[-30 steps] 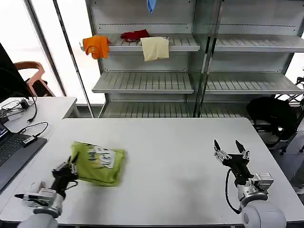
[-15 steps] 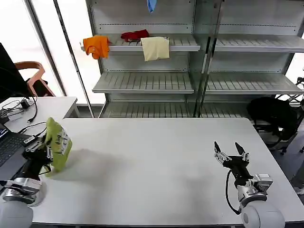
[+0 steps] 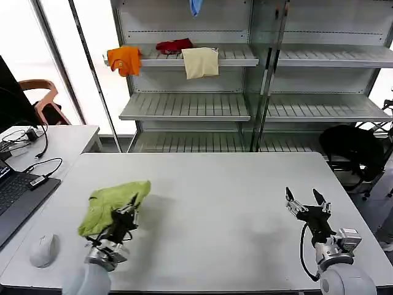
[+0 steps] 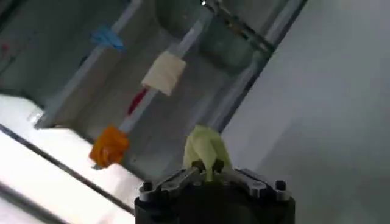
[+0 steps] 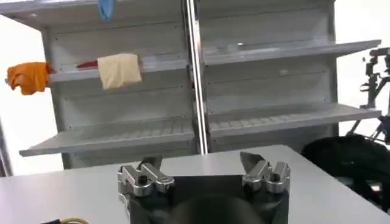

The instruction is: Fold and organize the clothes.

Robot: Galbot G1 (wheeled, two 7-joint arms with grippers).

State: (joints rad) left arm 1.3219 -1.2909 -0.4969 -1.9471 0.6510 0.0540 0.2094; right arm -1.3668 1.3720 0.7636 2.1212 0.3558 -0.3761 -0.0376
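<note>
- One lime-green T-shirt is seen folded up over the left side of the counter, just in front of the laptop corner and near the computer mouse.
- The left hand is set under the shirt's near edge, and its fingers are clamped on a fold of the lime cloth, as is shown in the left wrist view, where a peak of fabric is pinched between the closed tips.
- The cloth is judged to be held lifted so that it can be carried back toward the counter's middle and laid down; the shirt is already folded into a compact packet, so the task is judged to be at a late stage.
- The right hand is kept over the counter's right side, well apart from the shirt, with its fingers spread and nothing between them; it is judged to be waiting.
- The shelving behind the counter carries an orange garment, a red garment and a cream garment on its upper shelf; the lower shelves seen hold nothing.
</note>
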